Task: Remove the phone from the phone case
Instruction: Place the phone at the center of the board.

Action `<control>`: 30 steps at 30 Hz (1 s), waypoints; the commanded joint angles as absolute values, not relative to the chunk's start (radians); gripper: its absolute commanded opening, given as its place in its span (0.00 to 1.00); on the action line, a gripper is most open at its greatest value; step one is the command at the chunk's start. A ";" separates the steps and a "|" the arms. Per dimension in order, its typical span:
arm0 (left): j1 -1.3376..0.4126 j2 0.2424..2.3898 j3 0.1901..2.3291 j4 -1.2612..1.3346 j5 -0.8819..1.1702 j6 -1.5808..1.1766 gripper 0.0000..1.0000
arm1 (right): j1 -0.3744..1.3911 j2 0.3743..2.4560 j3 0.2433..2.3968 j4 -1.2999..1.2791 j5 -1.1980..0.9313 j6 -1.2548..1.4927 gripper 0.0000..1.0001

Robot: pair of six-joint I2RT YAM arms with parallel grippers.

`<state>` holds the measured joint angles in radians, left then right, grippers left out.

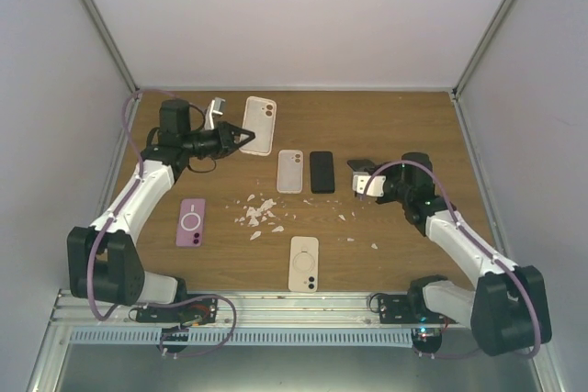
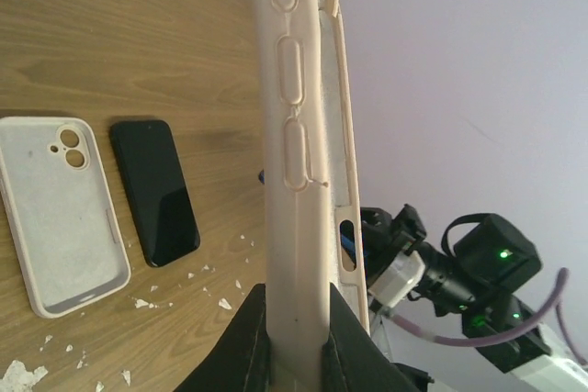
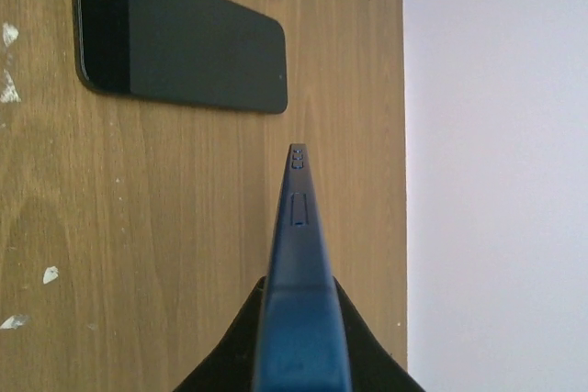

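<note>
With the left fingers [image 2: 246, 346] clenched on the bottom end of the cream case [image 2: 294, 181], held on edge over the far left of the table [image 1: 395, 117], treat the case as empty. Take the grey strip between the cream lips as the empty case's inner face, the upper lip standing a little off it. Hold the left gripper [image 1: 244, 139] tight and low on the case. Mind the right fingers [image 3: 225, 364]: clamped on a dark blue phone [image 3: 299, 254], edge-up, just beside the black phone [image 3: 179, 48] lying flat on the wood. Set the dark blue phone down flat, near the black one, clear of the white crumbs [image 1: 257, 213]. Expect soft, springy rubber, likely to snap back. Stay low over the table in case of a slip. Leave the pale case [image 1: 290, 172], the purple case [image 1: 191, 222] and the second cream case [image 1: 304, 263] alone.
</note>
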<state>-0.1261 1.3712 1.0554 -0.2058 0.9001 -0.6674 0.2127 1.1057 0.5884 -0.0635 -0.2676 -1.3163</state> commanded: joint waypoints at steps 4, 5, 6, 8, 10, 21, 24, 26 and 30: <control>-0.079 1.405 1.083 -0.193 1.048 -0.657 0.00 | 0.199 1.146 0.492 0.281 -0.257 -1.425 0.10; -0.078 1.405 1.079 -0.187 1.051 -0.660 0.00 | 0.198 1.151 0.473 0.313 -0.254 -1.448 0.12; -0.077 1.405 1.076 -0.181 1.055 -0.660 0.00 | 0.199 1.159 0.455 0.343 -0.250 -1.468 0.13; -0.076 1.405 1.069 -0.178 1.058 -0.654 0.00 | 0.199 1.179 0.429 0.390 -0.240 -1.492 0.13; -0.074 1.404 1.059 -0.179 1.066 -0.651 0.00 | 0.198 1.202 0.431 0.401 -0.234 -1.493 0.12; -0.071 1.395 1.020 -0.148 1.083 -0.660 0.00 | 0.218 1.377 0.498 0.424 -0.179 -1.469 0.12; -0.072 1.390 1.016 -0.145 1.083 -0.660 0.00 | 0.228 1.414 0.521 0.451 -0.165 -1.449 0.12; -0.070 1.390 1.013 -0.143 1.081 -0.663 0.00 | 0.236 1.434 0.531 0.464 -0.162 -1.436 0.12; -0.069 1.382 1.007 -0.130 1.078 -0.673 0.00 | 0.249 1.476 0.531 0.491 -0.143 -1.442 0.12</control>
